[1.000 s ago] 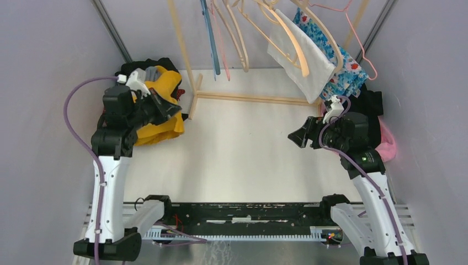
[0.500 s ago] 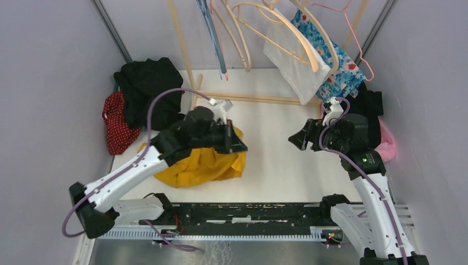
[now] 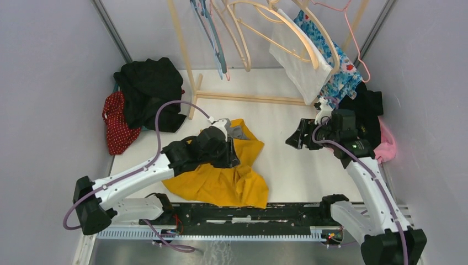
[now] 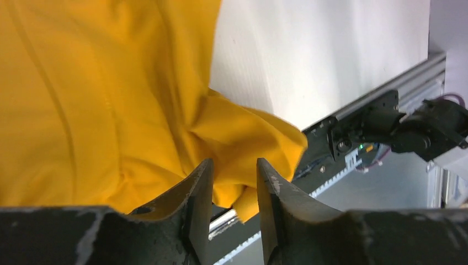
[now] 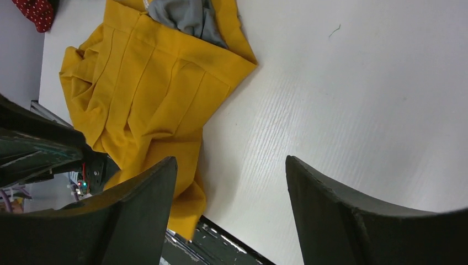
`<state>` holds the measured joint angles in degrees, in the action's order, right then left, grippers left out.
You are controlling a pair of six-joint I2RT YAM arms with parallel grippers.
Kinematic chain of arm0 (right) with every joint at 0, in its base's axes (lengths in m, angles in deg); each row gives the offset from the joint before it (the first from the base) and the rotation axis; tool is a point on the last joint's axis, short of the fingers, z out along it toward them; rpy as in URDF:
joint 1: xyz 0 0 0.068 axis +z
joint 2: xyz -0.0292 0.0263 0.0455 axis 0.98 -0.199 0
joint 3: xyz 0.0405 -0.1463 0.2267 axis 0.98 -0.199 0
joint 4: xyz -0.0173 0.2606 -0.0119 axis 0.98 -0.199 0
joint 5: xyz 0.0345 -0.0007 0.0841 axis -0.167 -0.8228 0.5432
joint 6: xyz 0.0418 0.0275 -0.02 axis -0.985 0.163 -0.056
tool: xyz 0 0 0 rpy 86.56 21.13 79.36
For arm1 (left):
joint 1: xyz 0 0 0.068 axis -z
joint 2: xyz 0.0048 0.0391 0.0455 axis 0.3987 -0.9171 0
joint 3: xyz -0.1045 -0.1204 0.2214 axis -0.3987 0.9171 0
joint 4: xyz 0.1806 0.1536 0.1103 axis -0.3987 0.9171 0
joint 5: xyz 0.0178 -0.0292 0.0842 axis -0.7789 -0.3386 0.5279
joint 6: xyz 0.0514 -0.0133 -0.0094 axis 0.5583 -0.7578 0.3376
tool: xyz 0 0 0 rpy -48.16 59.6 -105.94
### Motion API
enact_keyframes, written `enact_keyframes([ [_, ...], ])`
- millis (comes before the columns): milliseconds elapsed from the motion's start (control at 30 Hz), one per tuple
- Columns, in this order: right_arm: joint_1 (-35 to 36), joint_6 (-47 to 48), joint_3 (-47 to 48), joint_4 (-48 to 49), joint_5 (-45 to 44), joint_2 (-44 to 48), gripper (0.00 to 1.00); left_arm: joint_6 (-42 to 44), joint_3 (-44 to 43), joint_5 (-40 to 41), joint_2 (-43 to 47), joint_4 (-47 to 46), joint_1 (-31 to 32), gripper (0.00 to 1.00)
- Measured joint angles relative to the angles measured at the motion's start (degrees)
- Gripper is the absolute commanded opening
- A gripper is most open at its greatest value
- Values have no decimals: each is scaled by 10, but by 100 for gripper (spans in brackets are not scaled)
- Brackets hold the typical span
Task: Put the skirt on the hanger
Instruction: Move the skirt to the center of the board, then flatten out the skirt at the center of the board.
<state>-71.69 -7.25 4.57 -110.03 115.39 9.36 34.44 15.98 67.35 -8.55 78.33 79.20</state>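
Observation:
The yellow pleated skirt [image 3: 221,182] lies spread on the white table, its near corner over the front edge. It fills much of the left wrist view [image 4: 83,83] and shows in the right wrist view [image 5: 149,83]. My left gripper [image 3: 233,154] hovers over the skirt's middle; its jaws [image 4: 234,165] stand a little apart with no cloth between them. My right gripper [image 3: 295,138] is wide open and empty [image 5: 230,163] over bare table to the right of the skirt. Bare wooden hangers [image 3: 248,33] hang from the rack at the back.
The wooden rack's base bar [image 3: 248,98] crosses the back of the table. A white garment [image 3: 298,61] and a floral one [image 3: 342,72] hang at the back right. Black clothes [image 3: 149,88] and red dotted cloth [image 3: 113,124] lie back left; black and pink clothes [image 3: 370,105] lie right.
My left arm carried the skirt from the back left pile to the table's middle front. The skirt now lies spread out flatter. My right gripper shifted slightly.

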Motion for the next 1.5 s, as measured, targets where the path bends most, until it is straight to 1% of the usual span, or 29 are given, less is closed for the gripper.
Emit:
enact_keyframes([
  [133,32,-3,-10,26,-1,-63,75,-2,-2,63,52,32,0,59],
  [200,62,-4,-10,39,-12,-94,75,-2,-14,104,66,58,-3,61],
  [267,95,-7,-9,53,-27,-124,75,1,-32,136,64,78,-23,60],
  [300,109,-7,-9,61,-34,-137,75,5,-36,141,58,81,-42,60],
  [367,131,-8,-6,73,-49,-161,75,21,-38,134,41,73,-109,60],
  [400,138,-9,-5,78,-55,-171,75,30,-34,129,25,66,-156,60],
  [500,146,-10,-2,95,-70,-192,75,51,-25,126,-23,57,-245,60],
  [633,149,-11,-2,109,-80,-202,75,76,-27,111,-105,44,-304,58],
  [800,149,-11,-2,126,-83,-203,75,83,-64,103,-188,52,-325,58],
  [1033,149,-10,-13,151,-83,-205,76,83,-142,99,-232,54,-325,58],
  [1200,151,-7,-26,160,-80,-210,76,83,-182,124,-284,83,-326,56],
  [1333,151,-6,-38,166,-73,-212,76,82,-185,146,-311,120,-326,57],
  [1500,152,-6,-48,178,-62,-213,76,82,-186,165,-314,147,-327,56],
])
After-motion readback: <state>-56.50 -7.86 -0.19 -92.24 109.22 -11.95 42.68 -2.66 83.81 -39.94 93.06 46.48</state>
